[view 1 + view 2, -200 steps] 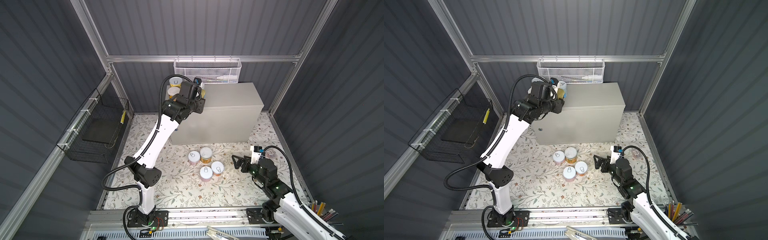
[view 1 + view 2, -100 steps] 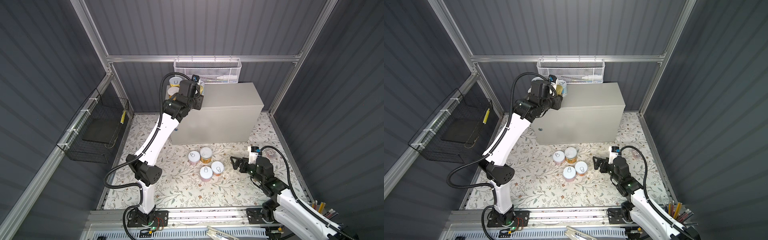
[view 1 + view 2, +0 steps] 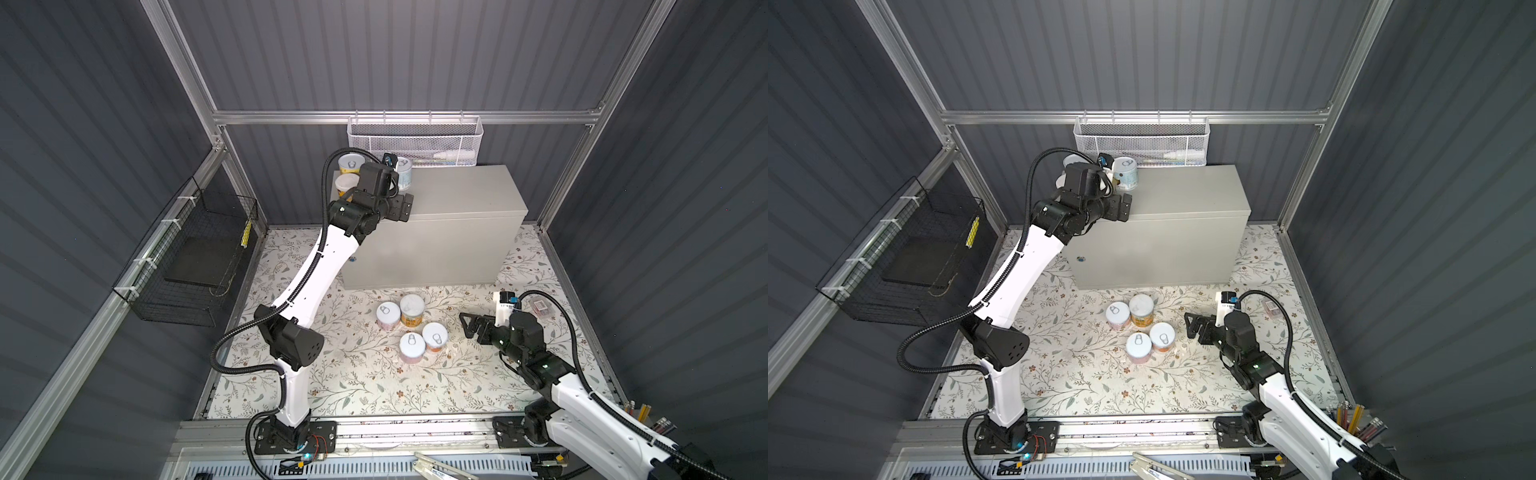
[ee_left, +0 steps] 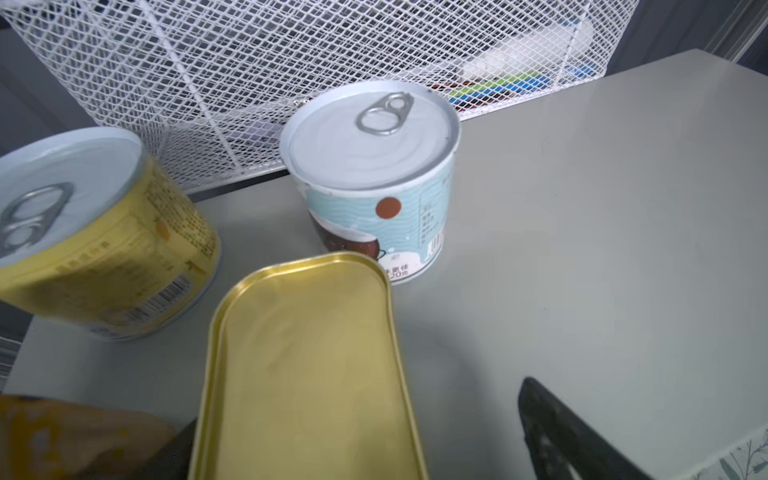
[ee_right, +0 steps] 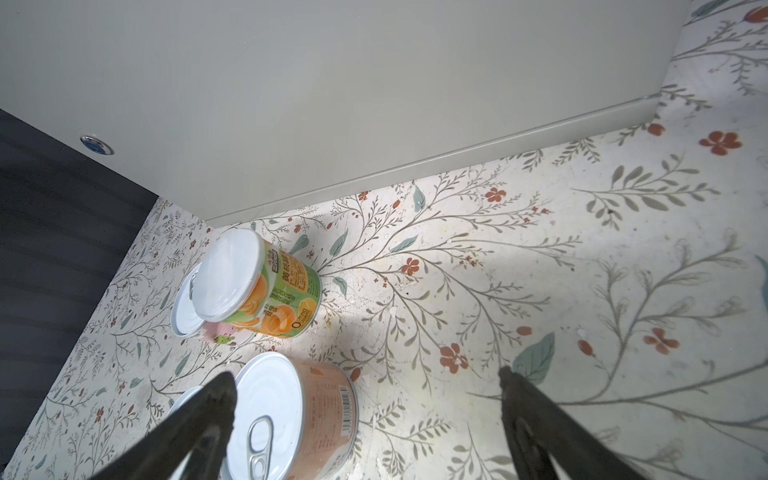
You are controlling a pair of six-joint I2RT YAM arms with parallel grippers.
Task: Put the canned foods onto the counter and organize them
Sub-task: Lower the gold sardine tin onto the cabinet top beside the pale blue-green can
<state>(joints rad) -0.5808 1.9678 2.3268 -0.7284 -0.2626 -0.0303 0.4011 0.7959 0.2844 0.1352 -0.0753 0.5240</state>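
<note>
Three cans (image 3: 351, 163) atop counter (image 3: 457, 195); four floor cans (image 3: 412, 309).

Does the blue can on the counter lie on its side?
No, the blue can stands upright on the counter, with its pull-ring lid facing up.

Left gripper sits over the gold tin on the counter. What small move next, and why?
Probably raise the left gripper straight up and draw it back. Its jaws stand open either side of the gold tin, which lies flat on the counter, so the tin looks released; four cans wait on the floor.
</note>
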